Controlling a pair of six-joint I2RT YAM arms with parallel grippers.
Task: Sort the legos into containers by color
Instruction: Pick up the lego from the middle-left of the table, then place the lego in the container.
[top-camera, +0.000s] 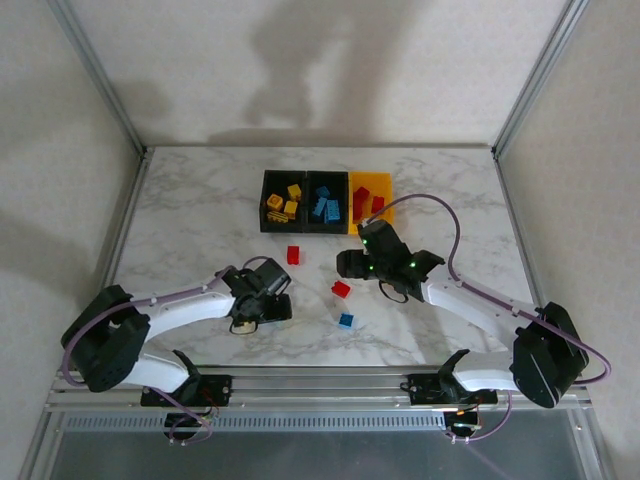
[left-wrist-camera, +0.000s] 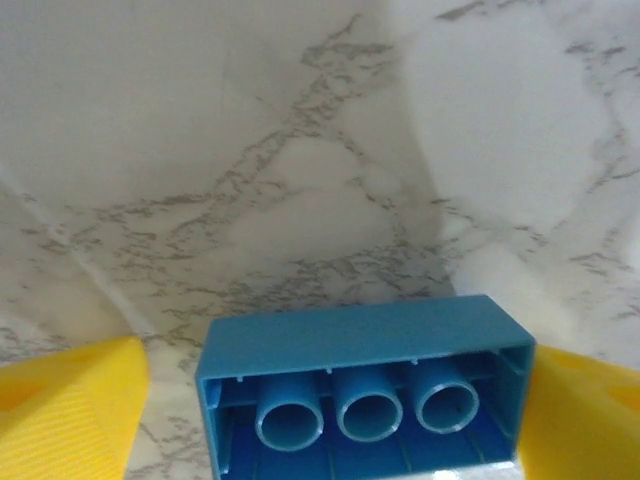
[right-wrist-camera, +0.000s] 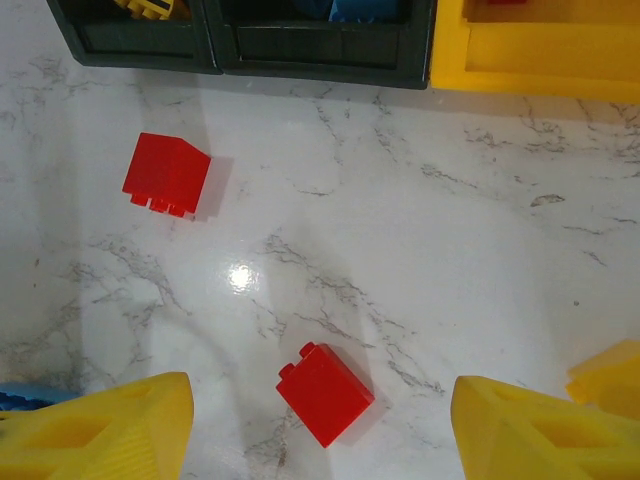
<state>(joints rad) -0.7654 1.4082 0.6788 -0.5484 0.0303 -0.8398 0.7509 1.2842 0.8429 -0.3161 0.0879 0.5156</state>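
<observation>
The left gripper (left-wrist-camera: 340, 400) is seen open around a blue lego (left-wrist-camera: 360, 345), a gap noted at one side. The right gripper (right-wrist-camera: 322, 425) is held open above a red lego (right-wrist-camera: 325, 393) on the table (right-wrist-camera: 450, 250), near the containers (top-camera: 305, 229).

A robotics lab test cell, by the look: a white marble-patterned tabletop (top-camera: 190, 215) boxed in by pale panels (top-camera: 320, 60) and silver aluminium posts (top-camera: 103, 80). Two black-and-white robot arms (top-camera: 180, 303) are bolted to its front rail (top-camera: 320, 382).
</observation>
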